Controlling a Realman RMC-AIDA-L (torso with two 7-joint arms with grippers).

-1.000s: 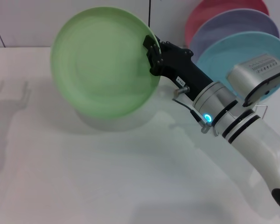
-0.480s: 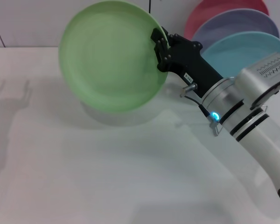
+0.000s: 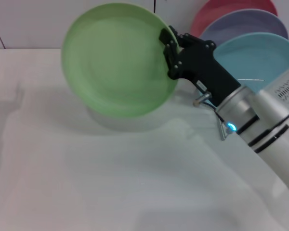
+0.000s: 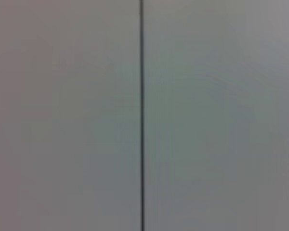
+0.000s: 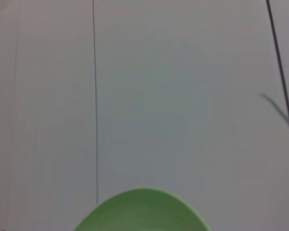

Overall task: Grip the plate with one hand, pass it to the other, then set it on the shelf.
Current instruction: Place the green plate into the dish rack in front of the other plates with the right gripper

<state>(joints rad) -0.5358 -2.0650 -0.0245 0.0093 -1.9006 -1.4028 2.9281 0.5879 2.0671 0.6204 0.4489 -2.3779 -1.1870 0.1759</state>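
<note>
Head view: the right tool (image 3: 167, 44) (blue light on its arm) pinches the rim of the green plate (image 3: 116, 57), held up tilted over the white surface (image 3: 111, 173). Right wrist view: the plate's edge (image 5: 143, 210) peeks in

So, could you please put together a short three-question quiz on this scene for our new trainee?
1. True or false: the right gripper holds the light green plate by its rim, clear of the table.
2. Which plate stands nearest the camera in the group behind the right arm?
A. pink plate
B. lavender plate
C. turquoise plate
3. Fill in: the light on the right arm's wrist glows ____.

Key: 1 true; 2 C; 3 blue. The left gripper shows in no view.
</note>
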